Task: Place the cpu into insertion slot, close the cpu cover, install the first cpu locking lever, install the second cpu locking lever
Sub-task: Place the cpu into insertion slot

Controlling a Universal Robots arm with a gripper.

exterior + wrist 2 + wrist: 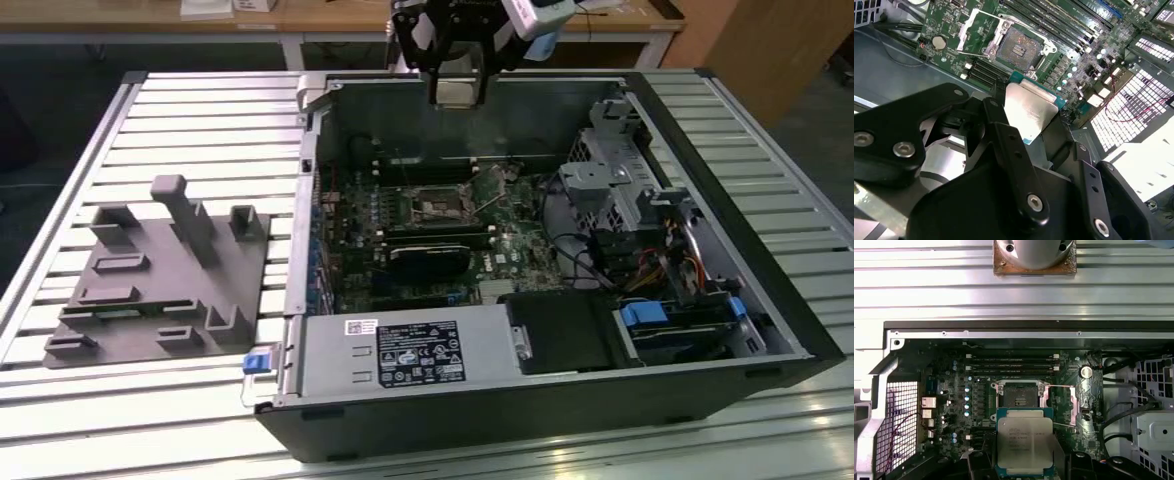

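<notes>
My gripper [1029, 112] is shut on the cpu [1030, 107], a flat square chip with a silvery top and a green edge, held by two opposite sides between black fingers [999, 120]. In the first wrist view the cpu [1024, 440] hangs in front of the insertion slot [1019, 395], apart from it. The slot [1019, 47] lies bare and dark on the green board. The cpu cover [979, 30] is swung open to one side of it. In the exterior view the gripper [457, 90] hangs high over the case's far wall, well above the slot [434, 207].
The open computer case [307, 330] lies on a ribbed aluminium table. Inside are long black memory slots [1011, 364], a black card [427, 262], a labelled power supply [400, 352], a drive cage [607, 185] and cables [661, 265]. A grey fixture block [160, 270] sits at the exterior view's left.
</notes>
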